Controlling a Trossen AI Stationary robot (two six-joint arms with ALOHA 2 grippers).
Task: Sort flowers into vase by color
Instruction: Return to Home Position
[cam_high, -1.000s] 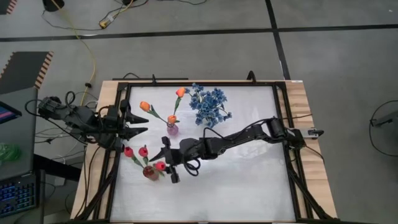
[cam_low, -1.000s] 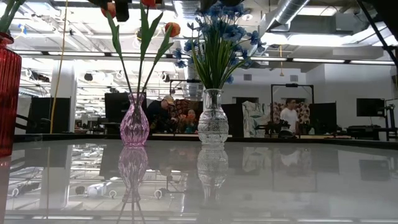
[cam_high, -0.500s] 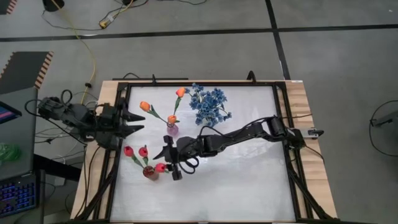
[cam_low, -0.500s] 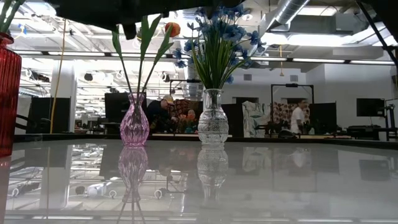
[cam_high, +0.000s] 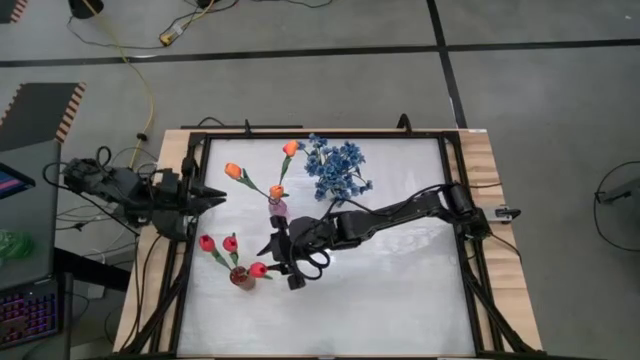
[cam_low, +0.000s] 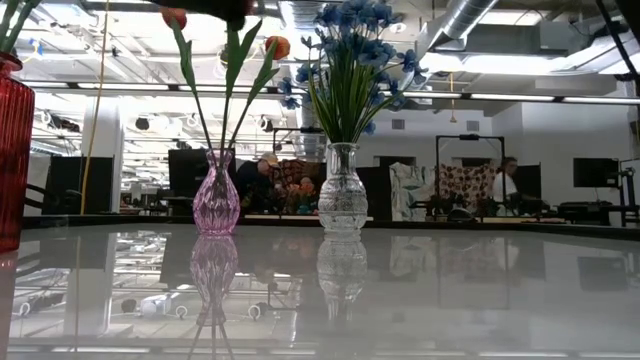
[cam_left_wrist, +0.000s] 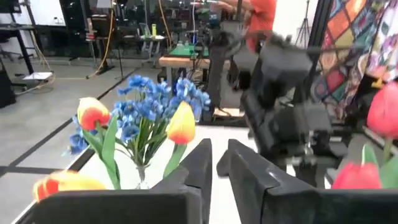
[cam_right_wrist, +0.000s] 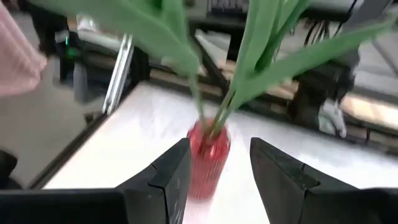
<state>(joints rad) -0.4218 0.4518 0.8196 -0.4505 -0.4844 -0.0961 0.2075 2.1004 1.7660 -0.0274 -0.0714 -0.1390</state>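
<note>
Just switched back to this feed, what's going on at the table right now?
Sorting looks finished. The red tulips stand in the red vase, the orange tulips in the purple vase, and the blue blossoms in the clear vase. No flower lies loose on the table. The right gripper is open and empty, right beside the red vase. The left gripper is shut and empty at the table's left edge.

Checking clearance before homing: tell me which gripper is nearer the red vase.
Right. The right gripper hangs open just beside the red vase; the left gripper sits shut at the table's left edge, farther off.
</note>
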